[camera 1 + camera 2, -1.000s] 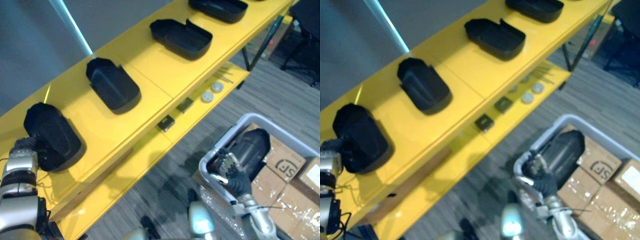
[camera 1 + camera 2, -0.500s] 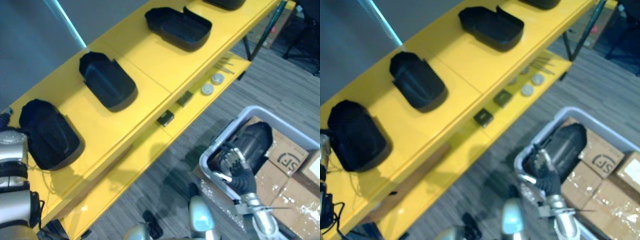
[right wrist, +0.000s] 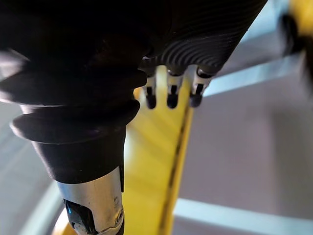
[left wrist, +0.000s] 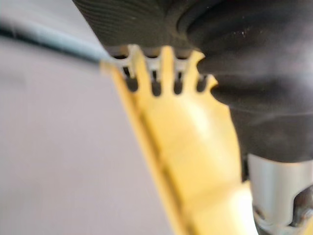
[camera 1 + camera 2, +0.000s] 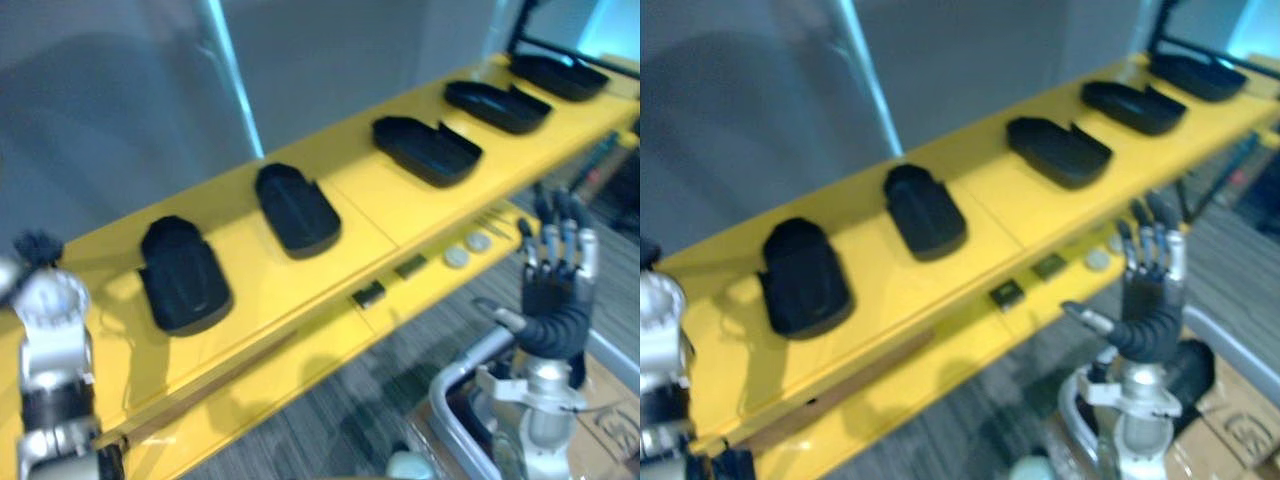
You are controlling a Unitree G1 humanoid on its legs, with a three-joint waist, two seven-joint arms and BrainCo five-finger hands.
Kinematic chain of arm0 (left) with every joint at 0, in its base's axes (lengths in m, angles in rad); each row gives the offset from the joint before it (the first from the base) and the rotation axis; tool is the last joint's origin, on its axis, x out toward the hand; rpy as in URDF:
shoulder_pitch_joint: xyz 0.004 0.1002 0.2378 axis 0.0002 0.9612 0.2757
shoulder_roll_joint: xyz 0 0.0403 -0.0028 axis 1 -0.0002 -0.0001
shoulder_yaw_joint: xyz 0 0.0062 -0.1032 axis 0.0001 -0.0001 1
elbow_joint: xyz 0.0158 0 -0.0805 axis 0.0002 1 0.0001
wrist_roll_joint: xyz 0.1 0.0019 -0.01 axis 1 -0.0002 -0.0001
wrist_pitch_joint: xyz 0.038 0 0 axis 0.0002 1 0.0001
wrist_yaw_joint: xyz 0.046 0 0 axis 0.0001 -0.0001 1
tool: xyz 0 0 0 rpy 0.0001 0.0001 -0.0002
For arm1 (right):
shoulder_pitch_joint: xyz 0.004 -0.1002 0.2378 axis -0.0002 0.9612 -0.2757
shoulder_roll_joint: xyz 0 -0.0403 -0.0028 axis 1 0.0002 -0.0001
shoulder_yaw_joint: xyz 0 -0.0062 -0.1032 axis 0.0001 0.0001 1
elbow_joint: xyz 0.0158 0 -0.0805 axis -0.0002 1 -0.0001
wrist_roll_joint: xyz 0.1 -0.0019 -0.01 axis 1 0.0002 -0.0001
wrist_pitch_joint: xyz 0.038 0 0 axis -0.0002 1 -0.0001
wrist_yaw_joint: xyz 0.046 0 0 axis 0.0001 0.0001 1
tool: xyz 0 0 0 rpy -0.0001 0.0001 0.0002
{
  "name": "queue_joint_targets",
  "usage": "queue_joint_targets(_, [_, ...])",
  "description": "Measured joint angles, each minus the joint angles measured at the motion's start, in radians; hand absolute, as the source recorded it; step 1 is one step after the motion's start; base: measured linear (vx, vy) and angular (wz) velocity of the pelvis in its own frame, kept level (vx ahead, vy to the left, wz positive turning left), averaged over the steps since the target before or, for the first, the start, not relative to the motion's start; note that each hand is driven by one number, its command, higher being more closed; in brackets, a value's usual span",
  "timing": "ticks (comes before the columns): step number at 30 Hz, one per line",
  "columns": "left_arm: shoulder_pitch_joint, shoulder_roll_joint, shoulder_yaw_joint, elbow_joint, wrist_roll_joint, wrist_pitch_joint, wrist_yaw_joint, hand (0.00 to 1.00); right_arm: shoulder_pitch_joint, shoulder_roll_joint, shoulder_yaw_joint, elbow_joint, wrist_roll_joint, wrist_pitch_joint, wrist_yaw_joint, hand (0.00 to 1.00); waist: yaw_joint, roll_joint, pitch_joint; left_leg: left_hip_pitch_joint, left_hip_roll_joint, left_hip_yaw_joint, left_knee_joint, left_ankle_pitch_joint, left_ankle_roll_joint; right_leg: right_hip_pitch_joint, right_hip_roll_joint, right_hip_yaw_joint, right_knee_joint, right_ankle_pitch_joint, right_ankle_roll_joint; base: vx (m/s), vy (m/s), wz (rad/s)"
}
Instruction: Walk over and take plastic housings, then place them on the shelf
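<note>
- My right robot hand [image 5: 552, 288] is raised before the yellow shelf [image 5: 250, 295], fingers straight and apart, empty.
- My left robot hand [image 4: 146, 24]: fingers apart.
- Black housings [image 5: 297, 208] line the shelf top.

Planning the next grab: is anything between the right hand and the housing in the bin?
Nothing visible does. The right hand is raised, fingers straight, above the grey bin, and the black housing lies in it below the wrist.
</note>
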Motion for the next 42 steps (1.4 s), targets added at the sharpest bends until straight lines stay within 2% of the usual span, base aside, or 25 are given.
queue_joint_targets(2, [0.160, -0.118, 0.032, -0.012, -0.015, 0.001, 0.008, 0.00, -0.065, -0.001, 0.068, 0.038, -0.011, 0.042, 0.042, 0.00, 0.057, -0.022, -0.013, -0.005, -0.002, -0.059, -0.002, 0.007, -0.004, 0.048, 0.003, -0.059, -0.035, 0.002, 0.003, -0.02, -0.039, 0.72])
queue_joint_targets(3, [0.199, -0.145, 0.037, -0.012, -0.019, 0.002, 0.005, 0.00, -0.081, -0.001, 0.089, 0.049, -0.017, 0.054, 0.053, 0.00, 0.069, -0.029, -0.016, -0.008, -0.003, -0.072, -0.003, 0.009, -0.005, 0.056, 0.003, -0.074, -0.044, 0.002, 0.003, -0.02, -0.036, 0.67])
queue_joint_targets(5, [0.316, -0.244, 0.038, 0.010, -0.102, 0.028, -0.034, 0.00, -0.147, -0.002, 0.154, 0.087, -0.041, 0.095, 0.101, 0.00, 0.108, -0.053, -0.032, -0.038, -0.013, -0.122, -0.005, 0.020, -0.004, 0.077, 0.004, -0.123, -0.066, 0.006, 0.007, -0.03, -0.025, 0.62])
queue_joint_targets(7, [0.377, -0.314, 0.044, 0.078, -0.148, 0.025, -0.051, 0.00, -0.207, -0.004, 0.181, 0.128, -0.060, 0.117, 0.117, 0.00, 0.136, -0.068, -0.041, -0.042, -0.019, -0.144, -0.019, 0.031, -0.005, 0.085, 0.004, -0.147, -0.077, 0.010, 0.008, -0.03, -0.013, 0.45])
queue_joint_targets(9, [0.430, -0.386, 0.063, 0.143, -0.181, -0.010, -0.097, 0.00, -0.252, -0.004, 0.177, 0.162, -0.058, 0.146, 0.117, 0.00, 0.146, -0.090, -0.055, -0.057, -0.027, -0.177, -0.028, 0.042, -0.003, 0.091, 0.003, -0.183, -0.082, 0.010, 0.009, -0.01, -0.009, 0.49])
queue_joint_targets(10, [0.461, -0.423, 0.067, 0.179, -0.213, -0.035, -0.146, 0.00, -0.271, -0.010, 0.170, 0.179, -0.028, 0.169, 0.125, 0.00, 0.159, -0.098, -0.056, -0.058, -0.033, -0.196, -0.042, 0.052, -0.001, 0.096, -0.001, -0.200, -0.082, 0.010, 0.009, 0.01, -0.002, 0.54])
queue_joint_targets(11, [0.484, -0.447, 0.065, 0.220, -0.253, -0.051, -0.223, 0.00, -0.282, -0.017, 0.160, 0.199, 0.000, 0.192, 0.153, 0.00, 0.166, -0.113, -0.059, -0.059, -0.039, -0.215, -0.052, 0.059, 0.000, 0.104, -0.002, -0.222, -0.082, 0.010, 0.008, 0.01, 0.002, 0.51])
queue_joint_targets(12, [0.495, -0.452, 0.060, 0.241, -0.267, -0.053, -0.261, 0.00, -0.283, -0.020, 0.154, 0.204, 0.003, 0.204, 0.170, 0.00, 0.169, -0.117, -0.061, -0.064, -0.042, -0.223, -0.054, 0.061, 0.001, 0.104, -0.006, -0.230, -0.082, 0.010, 0.008, -0.01, 0.014, 0.45])
queue_joint_targets(13, [0.508, -0.452, 0.038, 0.289, -0.289, -0.052, -0.342, 0.00, -0.284, -0.029, 0.152, 0.210, 0.023, 0.224, 0.214, 0.00, 0.171, -0.121, -0.061, -0.074, -0.048, -0.235, -0.056, 0.065, 0.005, 0.101, -0.015, -0.245, -0.081, 0.009, 0.009, -0.01, 0.022, 0.26])
queue_joint_targets(14, [0.514, -0.451, 0.026, 0.314, -0.289, -0.046, -0.389, 0.00, -0.284, -0.036, 0.153, 0.212, 0.040, 0.241, 0.244, 0.00, 0.173, -0.128, -0.063, -0.071, -0.051, -0.236, -0.064, 0.070, 0.007, 0.100, -0.017, -0.246, -0.078, 0.009, 0.009, -0.02, 0.031, 0.19])
queue_joint_targets(15, [0.522, -0.441, -0.024, 0.378, -0.285, -0.025, -0.479, 0.00, -0.284, -0.055, 0.160, 0.222, 0.052, 0.268, 0.306, 0.00, 0.173, -0.127, -0.061, -0.072, -0.059, -0.235, -0.073, 0.075, 0.009, 0.096, -0.020, -0.247, -0.075, 0.009, 0.009, -0.01, 0.025, 0.05])
queue_joint_targets(16, [0.526, -0.434, -0.045, 0.409, -0.281, -0.011, -0.516, 0.00, -0.284, -0.063, 0.164, 0.228, 0.065, 0.278, 0.331, 0.00, 0.172, -0.126, -0.061, -0.071, -0.062, -0.235, -0.075, 0.076, 0.011, 0.094, -0.024, -0.247, -0.071, 0.009, 0.009, -0.02, 0.034, 0.02])
queue_joint_targets(17, [0.520, -0.418, -0.083, 0.464, -0.272, 0.022, -0.572, 0.00, -0.284, -0.077, 0.176, 0.234, 0.085, 0.293, 0.366, 0.00, 0.171, -0.124, -0.059, -0.071, -0.066, -0.234, -0.077, 0.077, 0.013, 0.090, -0.030, -0.247, -0.063, 0.009, 0.009, -0.02, 0.048, -0.02])
queue_joint_targets(19, [0.495, -0.386, -0.145, 0.620, -0.275, 0.111, -0.727, 0.00, -0.284, -0.104, 0.208, 0.244, 0.114, 0.328, 0.451, 0.00, 0.165, -0.123, -0.055, -0.070, -0.069, -0.227, -0.081, 0.080, 0.016, 0.081, -0.042, -0.243, -0.051, 0.008, 0.011, -0.01, 0.044, -0.05])
queue_joint_targets(20, [0.488, -0.376, -0.159, 0.680, -0.277, 0.130, -0.765, 0.00, -0.284, -0.111, 0.221, 0.251, 0.124, 0.335, 0.474, 0.00, 0.160, -0.126, -0.055, -0.069, -0.069, -0.222, -0.084, 0.080, 0.017, 0.078, -0.044, -0.240, -0.049, 0.008, 0.011, 0.00, 0.032, -0.19])
queue_joint_targets(21, [0.481, -0.364, -0.172, 0.776, -0.282, 0.169, -0.830, 0.00, -0.285, -0.115, 0.239, 0.284, 0.127, 0.344, 0.516, 0.00, 0.160, -0.131, -0.053, -0.063, -0.070, -0.205, -0.084, 0.079, 0.017, 0.070, -0.049, -0.223, -0.043, 0.008, 0.011, 0.01, 0.031, -0.25])
queue_joint_targets(22, [0.479, -0.363, -0.172, 0.801, -0.285, 0.181, -0.847, 0.00, -0.287, -0.114, 0.245, 0.301, 0.128, 0.350, 0.531, 0.00, 0.162, -0.137, -0.049, -0.055, -0.070, -0.199, -0.085, 0.079, 0.017, 0.072, -0.050, -0.216, -0.041, 0.008, 0.011, 0.00, 0.033, -0.29])
queue_joint_targets(27, [0.459, -0.312, -0.176, 0.937, -0.356, 0.251, -0.936, 0.00, -0.306, -0.098, 0.319, 0.443, 0.132, 0.362, 0.612, 0.00, 0.165, -0.135, -0.025, -0.037, -0.070, -0.161, -0.086, 0.079, 0.017, 0.066, -0.050, -0.189, -0.028, 0.005, 0.014, -0.04, 0.012, -0.19])
queue_joint_targets(28, [0.453, -0.296, -0.176, 0.956, -0.364, 0.260, -0.954, 0.00, -0.306, -0.092, 0.333, 0.448, 0.122, 0.361, 0.620, 0.00, 0.164, -0.122, -0.013, -0.037, -0.070, -0.156, -0.090, 0.079, 0.017, 0.062, -0.050, -0.187, -0.024, 0.004, 0.016, -0.08, 0.003, -0.11])
queue_joint_targets(29, [0.447, -0.285, -0.176, 0.969, -0.365, 0.265, -0.972, 0.00, -0.306, -0.085, 0.339, 0.451, 0.114, 0.360, 0.623, 0.00, 0.163, -0.127, -0.009, -0.036, -0.070, -0.153, -0.091, 0.081, 0.019, 0.060, -0.051, -0.185, -0.021, 0.003, 0.018, -0.08, 0.002, -0.08])
queue_joint_targets(31, [0.438, -0.277, -0.176, 0.979, -0.373, 0.266, -0.993, 0.00, -0.306, -0.079, 0.346, 0.456, 0.106, 0.359, 0.630, 0.00, 0.162, -0.120, 0.002, -0.040, -0.070, -0.151, -0.091, 0.083, 0.021, 0.049, -0.053, -0.183, -0.011, 0.002, 0.019, -0.07, 0.004, -0.05])
queue_joint_targets(36, [0.403, -0.267, -0.177, 0.993, -0.403, 0.265, -1.016, 0.00, -0.318, -0.062, 0.383, 0.456, 0.074, 0.368, 0.660, 0.00, 0.162, -0.125, 0.028, -0.043, -0.070, -0.152, -0.091, 0.087, 0.022, 0.045, -0.054, -0.182, -0.006, 0.002, 0.020, -0.02, 0.003, -0.01])
queue_joint_targets(38, [0.391, -0.262, -0.179, 0.992, -0.404, 0.263, -1.025, 0.00, -0.336, -0.047, 0.416, 0.456, 0.054, 0.390, 0.648, 0.00, 0.162, -0.123, 0.036, -0.051, -0.071, -0.157, -0.086, 0.088, 0.022, 0.042, -0.055, -0.187, -0.006, 0.002, 0.020, 0.03, 0.003, 0.08])
queue_joint_targets(42, [0.371, -0.255, -0.210, 0.989, -0.403, 0.255, -1.032, 0.00, -0.382, -0.005, 0.421, 0.482, 0.046, 0.390, 0.573, 0.00, 0.165, -0.127, 0.064, -0.055, -0.076, -0.168, -0.086, 0.093, 0.023, 0.043, -0.059, -0.194, -0.004, 0.003, 0.020, 0.01, 0.005, 0.09])
